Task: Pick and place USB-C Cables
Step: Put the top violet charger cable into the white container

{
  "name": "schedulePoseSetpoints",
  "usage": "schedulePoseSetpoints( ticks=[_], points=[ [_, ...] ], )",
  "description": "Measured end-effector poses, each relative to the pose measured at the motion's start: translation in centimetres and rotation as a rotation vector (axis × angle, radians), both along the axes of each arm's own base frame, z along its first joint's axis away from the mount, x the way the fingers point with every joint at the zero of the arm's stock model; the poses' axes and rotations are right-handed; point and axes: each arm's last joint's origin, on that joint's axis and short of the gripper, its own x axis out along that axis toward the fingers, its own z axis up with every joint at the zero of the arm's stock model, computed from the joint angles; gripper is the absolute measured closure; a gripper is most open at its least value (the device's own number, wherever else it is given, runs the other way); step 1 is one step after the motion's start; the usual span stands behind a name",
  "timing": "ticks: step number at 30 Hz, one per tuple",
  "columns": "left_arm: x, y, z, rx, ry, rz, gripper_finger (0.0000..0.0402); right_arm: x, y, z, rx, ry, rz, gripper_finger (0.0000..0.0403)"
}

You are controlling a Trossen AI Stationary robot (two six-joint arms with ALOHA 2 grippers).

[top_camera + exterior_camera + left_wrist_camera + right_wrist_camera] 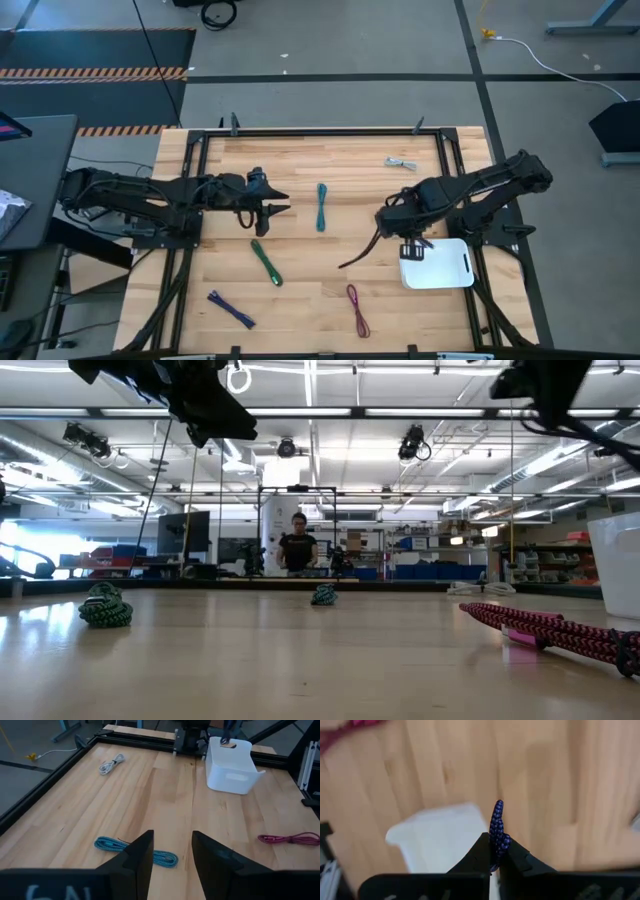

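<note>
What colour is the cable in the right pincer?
Dark purple-blue braided cable, held in the right pincer; clearest in the right wrist view.

Six short braided cable bundles are showing: one teal [321, 207], one green [266, 262], one blue [231, 309], one magenta-purple [358, 310], one pale grey [401, 162], and one dark bundle [360, 251] hanging from a gripper. One white plastic bin [440, 263] is sitting near the table's right edge.
</note>
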Motion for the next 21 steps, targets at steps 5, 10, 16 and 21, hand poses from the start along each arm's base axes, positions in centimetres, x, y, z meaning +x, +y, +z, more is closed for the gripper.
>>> schedulePoseSetpoints(
  ticks=[5,10,16,21],
  points=[
    [0.0,0.0,0.0,0.001,0.000,0.000,0.0260,-1.1,1.5,-1.8,0.055,0.103,0.022,0.0385],
    [0.0,0.0,-0.1,0.003,0.009,-0.001,0.0260,-2.1,2.4,-4.4,0.051,0.192,0.047,0.0385],
    [0.0,0.0,-0.1,0.025,0.020,-0.011,0.0260,-2.7,2.7,-7.2,0.089,0.239,0.003,0.0385],
    [0.0,0.0,-0.1,0.026,0.020,-0.011,0.0260,-3.3,2.5,-8.8,0.087,0.282,-0.045,0.0378]
  ],
)
